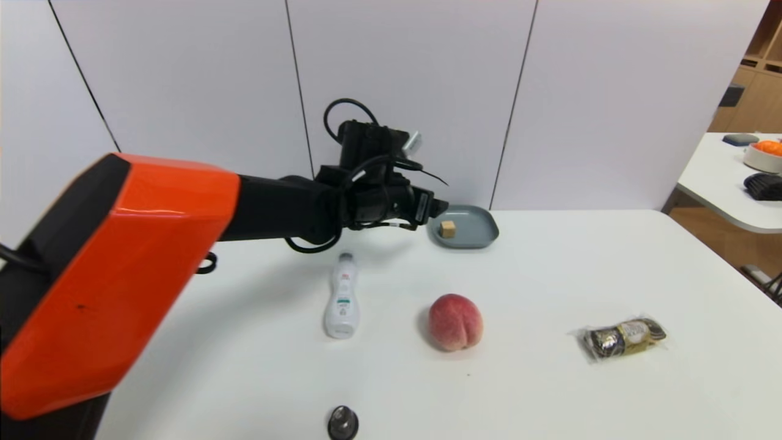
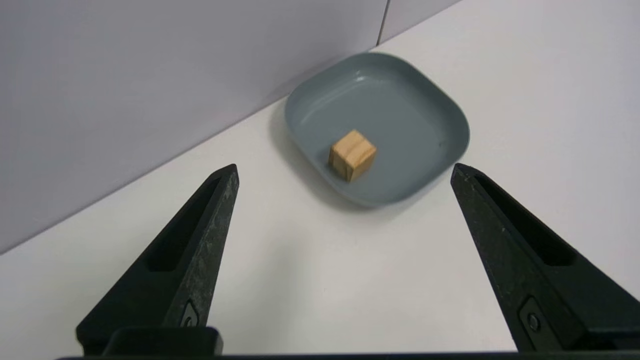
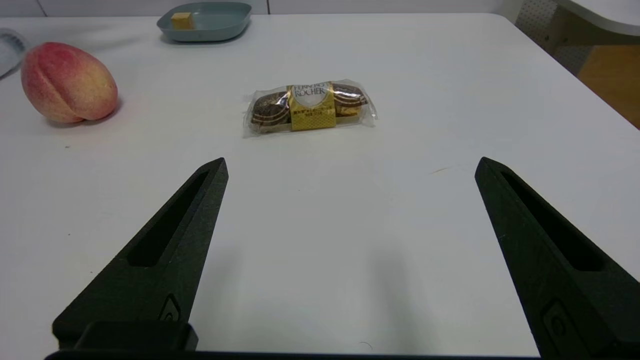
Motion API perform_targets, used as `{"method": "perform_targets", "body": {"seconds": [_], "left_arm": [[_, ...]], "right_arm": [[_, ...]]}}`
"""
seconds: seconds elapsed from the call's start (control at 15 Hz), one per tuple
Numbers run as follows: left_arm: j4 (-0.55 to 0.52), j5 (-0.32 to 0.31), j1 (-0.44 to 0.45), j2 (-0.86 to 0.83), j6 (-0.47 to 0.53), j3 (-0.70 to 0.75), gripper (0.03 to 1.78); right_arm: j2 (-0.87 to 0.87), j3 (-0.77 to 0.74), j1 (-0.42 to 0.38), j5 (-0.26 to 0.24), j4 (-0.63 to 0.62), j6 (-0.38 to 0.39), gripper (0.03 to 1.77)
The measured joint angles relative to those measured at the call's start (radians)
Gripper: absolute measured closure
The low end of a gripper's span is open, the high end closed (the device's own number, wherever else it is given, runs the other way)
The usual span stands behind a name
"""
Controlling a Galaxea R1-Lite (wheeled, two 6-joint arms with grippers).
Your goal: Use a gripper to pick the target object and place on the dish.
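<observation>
While the left arm reaches out level, its gripper (image 1: 435, 209) hangs wide open just beside the dish (image 1: 479, 235), where the cube (image 1: 448, 228) rests. Only the right wrist view shows the right gripper (image 3: 350, 167), also wide, above bare table.

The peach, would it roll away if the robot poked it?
Probably a bit. The peach is round and lies on a smooth table, so a poke could make it wobble or roll a short way. Its lopsided shape and crease would likely stop it soon. It looks soft-skinned, so hard fingers might bruise it.
</observation>
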Motion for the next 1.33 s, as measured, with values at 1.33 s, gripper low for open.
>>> {"method": "perform_targets", "body": {"seconds": [1.33], "left_arm": [[0.129, 0.083, 0.385, -1.536, 0.045, 1.279, 0.12]], "right_arm": [[0.0, 0.0, 0.0, 0.0, 0.0, 0.0, 0.09]]}}
